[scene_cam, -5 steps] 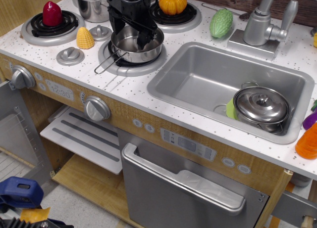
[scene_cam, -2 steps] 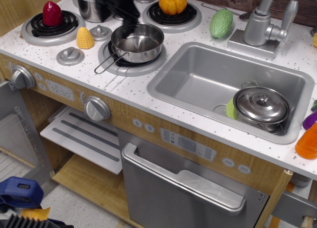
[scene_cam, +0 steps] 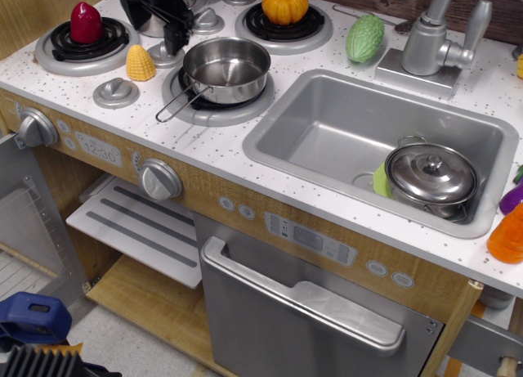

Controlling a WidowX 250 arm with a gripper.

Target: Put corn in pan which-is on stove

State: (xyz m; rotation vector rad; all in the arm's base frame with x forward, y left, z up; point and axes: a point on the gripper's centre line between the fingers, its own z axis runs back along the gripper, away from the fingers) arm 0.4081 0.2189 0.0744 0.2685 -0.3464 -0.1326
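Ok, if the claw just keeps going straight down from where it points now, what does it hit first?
Probably the small grey knob on the stove, just right of the corn; the claw hangs above it. Depth is unclear from this single view.

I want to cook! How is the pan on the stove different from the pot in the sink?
The pan is open and empty, while the pot has a lid with a knob. The pan has a long wire handle, and the pot shows only a small loop handle. The pan sits on a burner, and the pot sits in the sink. Both are shiny steel.
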